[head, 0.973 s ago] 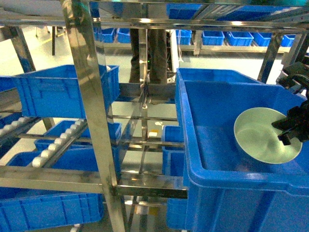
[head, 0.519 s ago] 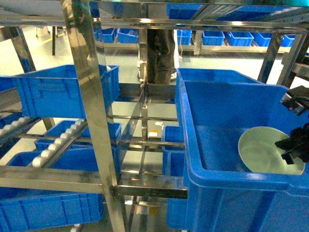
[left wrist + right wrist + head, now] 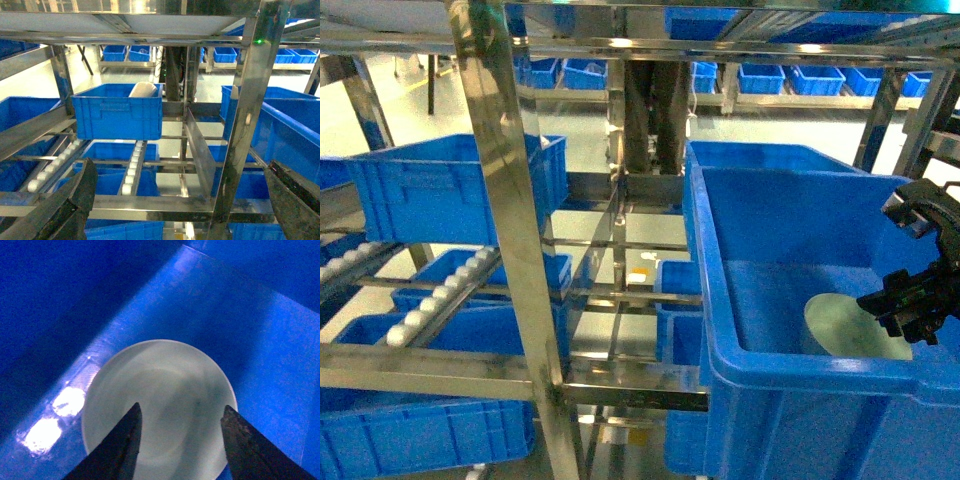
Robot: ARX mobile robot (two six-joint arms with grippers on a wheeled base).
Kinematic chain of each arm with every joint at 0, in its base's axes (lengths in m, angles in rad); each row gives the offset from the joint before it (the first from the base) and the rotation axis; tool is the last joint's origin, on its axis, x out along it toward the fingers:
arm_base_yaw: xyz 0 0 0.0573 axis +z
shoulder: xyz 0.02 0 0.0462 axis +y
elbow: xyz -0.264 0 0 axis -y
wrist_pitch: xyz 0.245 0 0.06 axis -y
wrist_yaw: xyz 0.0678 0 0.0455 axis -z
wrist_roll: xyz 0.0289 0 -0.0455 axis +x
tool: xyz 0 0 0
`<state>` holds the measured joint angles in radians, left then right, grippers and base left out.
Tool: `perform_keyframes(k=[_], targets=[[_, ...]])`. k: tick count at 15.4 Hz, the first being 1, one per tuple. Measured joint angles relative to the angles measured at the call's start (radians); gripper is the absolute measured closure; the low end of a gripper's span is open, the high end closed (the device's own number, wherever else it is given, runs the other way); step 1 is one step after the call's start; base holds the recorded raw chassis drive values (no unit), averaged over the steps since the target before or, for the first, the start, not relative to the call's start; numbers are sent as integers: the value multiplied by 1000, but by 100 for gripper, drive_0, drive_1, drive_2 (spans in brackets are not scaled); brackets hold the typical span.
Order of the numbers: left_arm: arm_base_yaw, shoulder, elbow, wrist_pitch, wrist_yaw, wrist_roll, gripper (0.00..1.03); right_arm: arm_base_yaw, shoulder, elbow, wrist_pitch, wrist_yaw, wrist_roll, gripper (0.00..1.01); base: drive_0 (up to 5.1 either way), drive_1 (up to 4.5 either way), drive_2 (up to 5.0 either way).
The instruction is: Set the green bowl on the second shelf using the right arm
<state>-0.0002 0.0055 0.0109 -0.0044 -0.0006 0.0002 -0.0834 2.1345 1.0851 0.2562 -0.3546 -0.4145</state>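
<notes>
**Steel rack, blue bins, one bowl in the large bin**

Setting: a steel rack (image 3: pixel 510 200) of shiny posts and rails fills your head view, with a pale floor and rows of blue bins behind it. Roller tracks (image 3: pixel 430 300) with white wheels slope down at lower left.

Item 1: large blue bin (image 3: pixel 770 400), right of centre in your head view, open on top, deep walls.

Item 2: green bowl (image 3: pixel 845 330), pale mint, round, plain. It sits low inside the large blue bin, near the right end, its near edge hidden by the bin's front wall. In your right wrist view the bowl (image 3: pixel 155 405) lies upright on the bin floor, its hollow facing the camera.

Item 3: right gripper (image 3: pixel 910 300), black, at the bowl's right rim. In your right wrist view its two fingers (image 3: pixel 122 450) stand apart above the bowl, nothing clamped between them.

Item 4: left gripper (image 3: pixel 180 205), only its dark finger edges visible at the lower corners of your left wrist view, spread wide, holding nothing.

Item 5: smaller blue bin (image 3: pixel 117 112) on the rack, containing a white object (image 3: pixel 142 90) you cannot identify.
</notes>
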Motion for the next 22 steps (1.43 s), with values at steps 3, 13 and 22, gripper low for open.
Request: perform_keyframes(k=[3,13,22], targets=[[0,0,0,0,0,0,5,-2,-25,3,39,6,13,20,0,0,0],[0,0,0,0,0,0,5,48,-499,-394,246,66,204,3,0,0,0],[0,0,0,0,0,0,5,35,-1504,-757,-237,86,304,3,0,0,0]])
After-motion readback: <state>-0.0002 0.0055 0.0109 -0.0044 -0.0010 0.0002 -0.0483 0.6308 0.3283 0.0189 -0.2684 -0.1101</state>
